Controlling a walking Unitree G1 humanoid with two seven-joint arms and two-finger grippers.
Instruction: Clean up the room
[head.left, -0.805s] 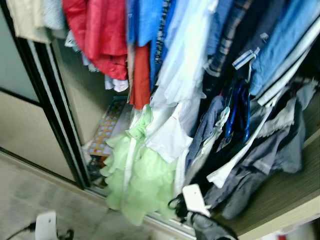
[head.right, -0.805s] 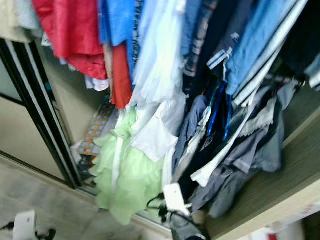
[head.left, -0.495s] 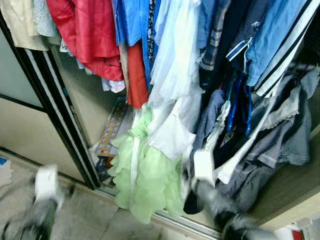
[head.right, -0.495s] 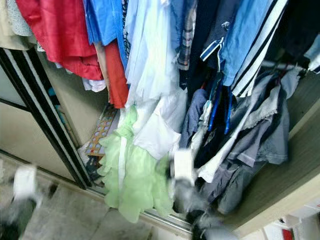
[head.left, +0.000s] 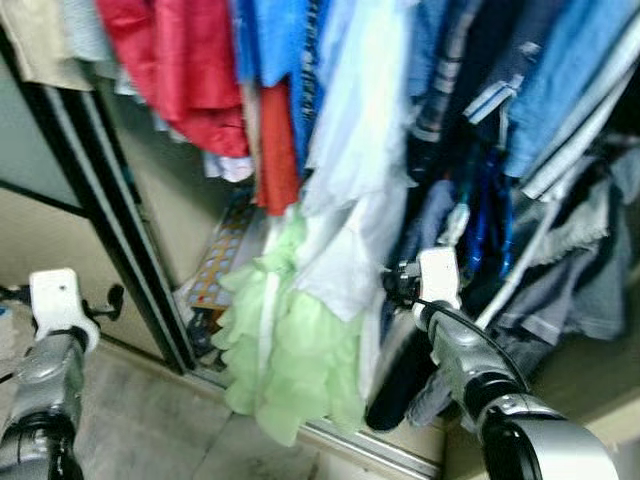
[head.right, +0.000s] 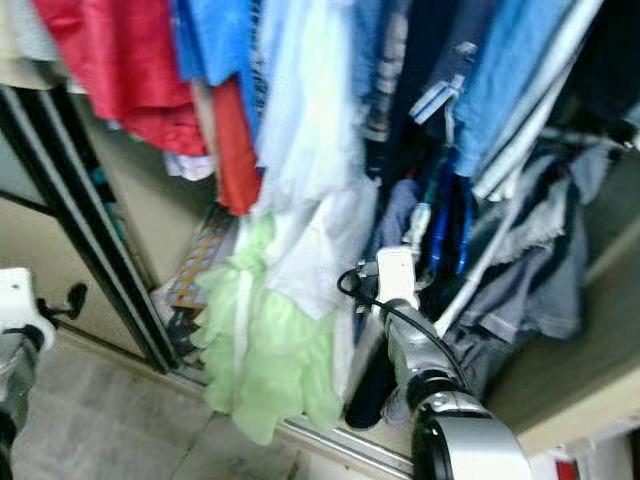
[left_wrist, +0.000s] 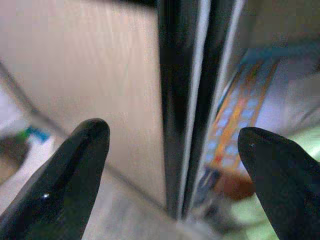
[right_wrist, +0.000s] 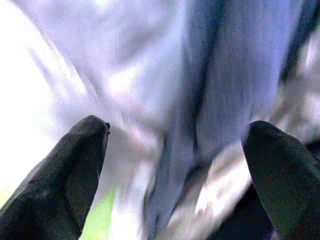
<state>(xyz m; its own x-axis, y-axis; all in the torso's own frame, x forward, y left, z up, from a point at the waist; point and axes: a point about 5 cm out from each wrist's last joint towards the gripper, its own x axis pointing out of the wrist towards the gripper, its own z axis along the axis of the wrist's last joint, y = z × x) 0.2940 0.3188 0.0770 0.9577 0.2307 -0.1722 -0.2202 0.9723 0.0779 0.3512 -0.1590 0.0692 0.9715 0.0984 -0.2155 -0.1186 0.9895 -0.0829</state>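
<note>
- Standing before an open wardrobe (head.left: 150, 190) packed with hanging clothes: red garment (head.left: 190, 70), blue shirts (head.left: 275, 40), pale white dress (head.left: 360, 150), light green ruffled dress (head.left: 290, 370), grey and dark pieces (head.left: 560, 290) sagging low on the right.
- Judged early in the tidy-up: nothing gripped, clothes bulging past the black sliding door frame (head.left: 120, 230), door not yet closed, low garments not yet straightened.
- Right claw (right_wrist: 175, 150) raised among the clothes, just beside the white dress and the dark blue fabric; fingers (right_wrist: 65, 170) spread wide, empty.
- Left claw (left_wrist: 170, 155) up near the door frame, well apart from the clothes; fingers (left_wrist: 70, 170) parted too, holding nothing.
- Seen from the head views: both silver arms, the full row of garments, the tiled floor (head.left: 150, 440), and a patterned box (head.left: 225, 255) leaning at the wardrobe's bottom.
- Added by the left wrist view: the frame's dark double rails close ahead between the fingers, the patterned box beyond.
- Added by the right wrist view: blurred white and bluish cloth right in front of the claw, a trace of green low down; contact with the cloth impossible to tell.
</note>
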